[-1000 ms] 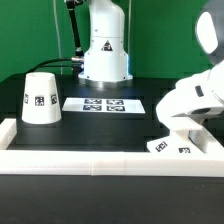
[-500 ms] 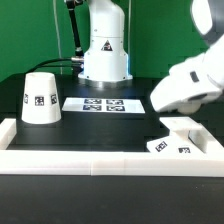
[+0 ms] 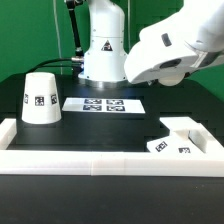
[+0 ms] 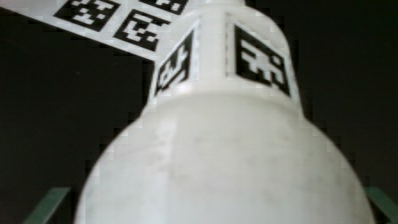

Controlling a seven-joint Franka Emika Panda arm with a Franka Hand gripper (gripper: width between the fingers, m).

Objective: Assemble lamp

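Up and away swings the arm [image 3: 178,42]. One second ago it hung low over the base [image 3: 182,132] on the exterior view's right. It is high over the table [image 3: 100,125] at this moment, more to the middle, and it looks smeared.

The bulb [image 4: 214,150] fills about half of the wrist view. Its round white body is very close to the camera, and its narrow neck with black-and-white tags points away. The bottom of the bulb is cut off by the edge of the picture. In the exterior view I can pick only the bulb's round bottom out of the white blur.

The tool [image 3: 140,68] is at the low end of that blur. Its finger tips show at the bottom corners of the wrist view, and they are clamped on the bulb.

The base lies flat on the table in the near corner on the exterior view's right, just beside the white wall [image 3: 100,160]. The wall hides its near edge. Tags show on its front.

The shade [image 3: 40,97] stands on the table with its wide end down, well apart from the base, on the exterior view's left.

The marker board [image 3: 105,103] lies flat between them, farther back. One corner of it peeks past the bulb in the wrist view.
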